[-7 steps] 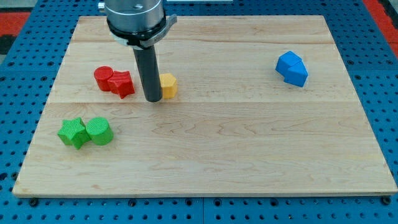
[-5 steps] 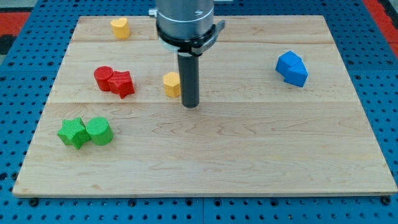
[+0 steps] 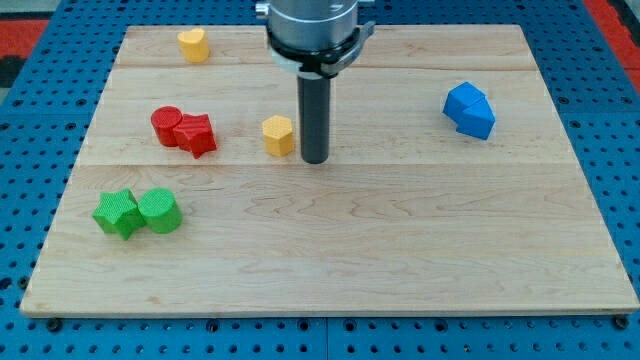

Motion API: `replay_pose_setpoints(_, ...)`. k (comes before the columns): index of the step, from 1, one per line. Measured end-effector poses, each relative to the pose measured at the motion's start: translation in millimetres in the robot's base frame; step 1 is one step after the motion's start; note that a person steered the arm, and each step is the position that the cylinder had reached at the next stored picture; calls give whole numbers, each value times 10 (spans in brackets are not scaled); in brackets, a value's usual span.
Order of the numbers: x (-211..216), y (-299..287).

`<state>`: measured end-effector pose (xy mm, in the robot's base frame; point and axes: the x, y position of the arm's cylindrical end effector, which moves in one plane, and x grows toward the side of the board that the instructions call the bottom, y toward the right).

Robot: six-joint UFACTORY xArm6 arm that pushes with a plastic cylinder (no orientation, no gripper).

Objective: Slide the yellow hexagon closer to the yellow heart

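The yellow hexagon [image 3: 278,134] sits on the wooden board left of centre. The yellow heart [image 3: 193,44] lies near the board's top edge, up and to the left of the hexagon. My tip [image 3: 314,159] rests on the board just right of the hexagon and slightly below it, with a small gap between them. The dark rod rises from the tip to the arm's grey mount at the view's top.
A red cylinder [image 3: 166,125] and a red star [image 3: 197,134] touch each other left of the hexagon. A green star [image 3: 118,213] and a green cylinder [image 3: 159,210] sit at the lower left. Two blue blocks [image 3: 469,110] sit together at the right.
My tip crossed from the hexagon's left side to its right side, then edged a little further right. The hexagon shifted only slightly. The heart, hidden by the arm before, now shows.
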<state>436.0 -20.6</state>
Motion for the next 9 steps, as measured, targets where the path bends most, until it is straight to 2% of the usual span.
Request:
replay_pose_setpoints(1, -411, -455)
replay_pose_setpoints(2, -1054, -829)
replay_pose_setpoints(3, -1413, -1210)
replay_pose_setpoints(5, -1414, -1136)
replay_pose_setpoints(6, -1178, -879)
replay_pose_setpoints(7, -1162, -1112)
replay_pose_setpoints(8, -1366, -1377)
replay_pose_setpoints(9, -1596, -1227)
